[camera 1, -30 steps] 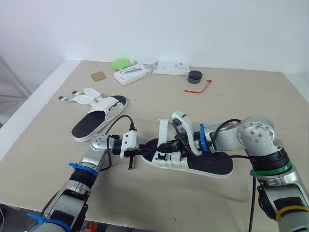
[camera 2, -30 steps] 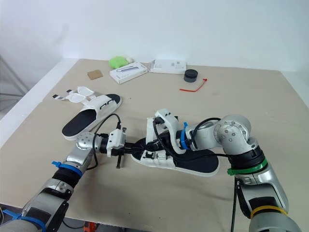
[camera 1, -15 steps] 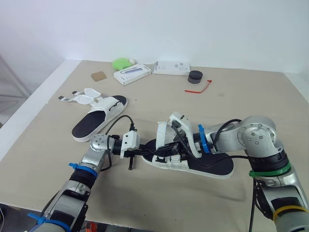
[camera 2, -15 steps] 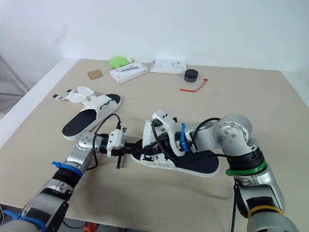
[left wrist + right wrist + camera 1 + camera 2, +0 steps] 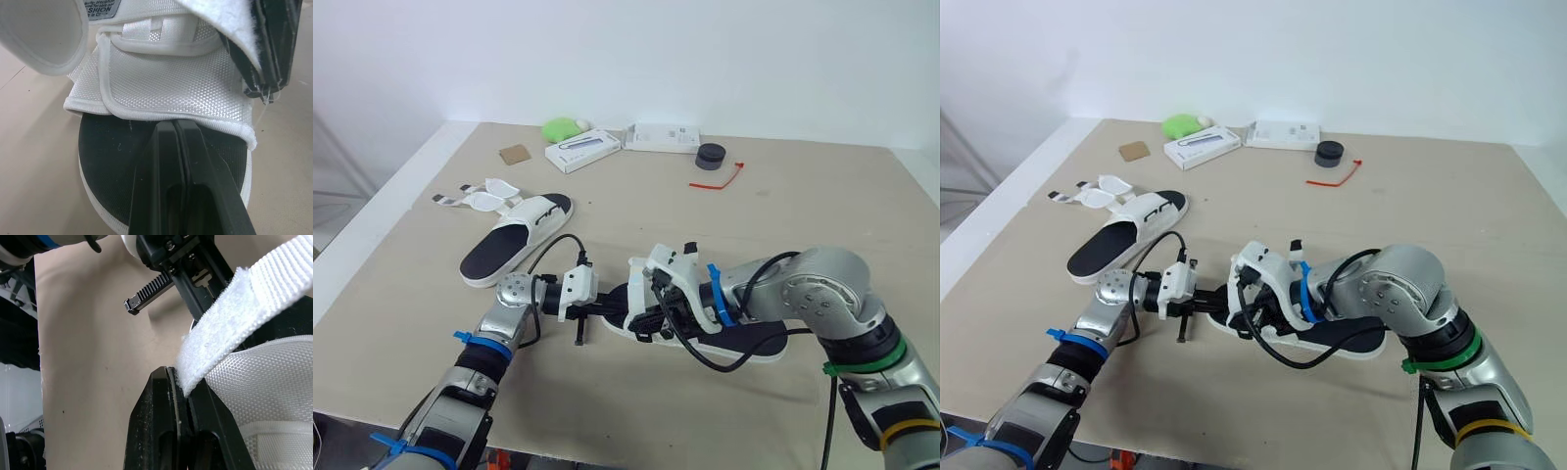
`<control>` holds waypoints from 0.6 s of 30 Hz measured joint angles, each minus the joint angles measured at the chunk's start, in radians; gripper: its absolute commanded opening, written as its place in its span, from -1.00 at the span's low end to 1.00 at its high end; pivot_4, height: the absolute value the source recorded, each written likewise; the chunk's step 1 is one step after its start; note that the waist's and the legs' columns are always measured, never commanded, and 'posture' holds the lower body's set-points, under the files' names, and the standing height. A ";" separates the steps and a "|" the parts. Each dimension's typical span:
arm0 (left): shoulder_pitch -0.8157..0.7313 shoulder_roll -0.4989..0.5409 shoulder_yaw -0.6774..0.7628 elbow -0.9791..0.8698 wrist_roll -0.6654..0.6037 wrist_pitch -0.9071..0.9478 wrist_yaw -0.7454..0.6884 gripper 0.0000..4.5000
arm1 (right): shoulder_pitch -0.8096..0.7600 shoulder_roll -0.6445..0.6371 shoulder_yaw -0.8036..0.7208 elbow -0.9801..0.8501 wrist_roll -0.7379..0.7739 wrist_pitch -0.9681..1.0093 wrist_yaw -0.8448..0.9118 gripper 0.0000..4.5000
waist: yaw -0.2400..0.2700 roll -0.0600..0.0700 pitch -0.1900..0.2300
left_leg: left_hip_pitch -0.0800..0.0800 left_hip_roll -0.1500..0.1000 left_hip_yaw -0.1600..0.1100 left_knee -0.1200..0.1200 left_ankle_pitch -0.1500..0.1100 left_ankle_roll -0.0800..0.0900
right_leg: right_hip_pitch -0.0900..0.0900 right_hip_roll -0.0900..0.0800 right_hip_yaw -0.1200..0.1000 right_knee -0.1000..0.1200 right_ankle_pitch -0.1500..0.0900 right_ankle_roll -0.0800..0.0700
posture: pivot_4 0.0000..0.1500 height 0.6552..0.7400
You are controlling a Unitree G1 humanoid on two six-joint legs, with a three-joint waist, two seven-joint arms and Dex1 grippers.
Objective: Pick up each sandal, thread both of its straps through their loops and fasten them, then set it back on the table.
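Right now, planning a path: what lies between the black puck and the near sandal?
Red zip tie by the puck, then bare table: left eye view.

1. Woven white cloth on the strap (image 5: pixel 230 318), fuzzy on the inner face.
2. Fine white mesh weave with a smooth bound hem across the sandal (image 5: pixel 166 83) upper.
3. Matt black, faintly grained, on the footbed (image 5: pixel 107 166); white rubbery-looking rim.
4. Smooth black plastic with a slight sheen on the left gripper (image 5: pixel 174 123) fingers (image 5: pixel 156 186).
5. Dusty, scuffed black plastic on the right gripper (image 5: pixel 177 374) fingers (image 5: pixel 156 431).
6. Matt, smooth beige on the table (image 5: pixel 803 215).
7. Smooth white card, by the look, on the box (image 5: pixel 582 150).
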 measured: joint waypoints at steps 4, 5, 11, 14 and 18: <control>0.003 -0.001 -0.001 -0.005 0.000 0.000 0.000 -1.00 | -0.009 0.003 -0.005 0.033 -0.026 0.001 0.046 -0.74 | 0.001 0.000 0.000 | 0.000 0.000 -0.001 0.000 -0.001 -0.001 | 0.001 0.000 -0.001 -0.002 0.000 0.000 | 1.00 1.00; 0.003 -0.001 -0.001 -0.005 0.000 0.000 0.000 -1.00 | -0.009 0.008 -0.012 0.049 -0.028 0.002 0.054 -0.63 | 0.000 0.000 0.000 | 0.000 0.000 -0.001 0.000 -0.001 -0.001 | 0.001 0.000 -0.001 -0.002 0.000 0.000 | 1.00 1.00; 0.002 0.002 -0.001 -0.004 0.000 0.000 0.002 -1.00 | -0.047 0.074 -0.109 0.174 0.017 0.118 0.111 0.01 | 0.000 0.000 0.000 | 0.000 0.000 -0.002 0.000 -0.001 -0.001 | 0.002 0.000 -0.002 -0.002 0.001 -0.001 | 1.00 1.00; 0.001 0.002 -0.001 -0.003 0.000 0.000 0.003 -1.00 | -0.078 0.098 -0.163 0.243 0.019 0.154 0.114 0.01 | 0.000 0.000 0.001 | 0.000 0.000 -0.002 0.000 0.000 -0.001 | 0.002 0.001 -0.002 -0.002 0.001 -0.001 | 1.00 1.00; 0.000 0.002 -0.001 -0.003 0.000 0.000 0.000 -1.00 | -0.132 0.140 -0.235 0.348 0.020 0.172 0.097 0.01 | 0.000 0.000 0.001 | 0.000 0.000 -0.002 0.000 -0.001 -0.001 | 0.002 0.001 -0.002 -0.002 0.001 -0.002 | 1.00 1.00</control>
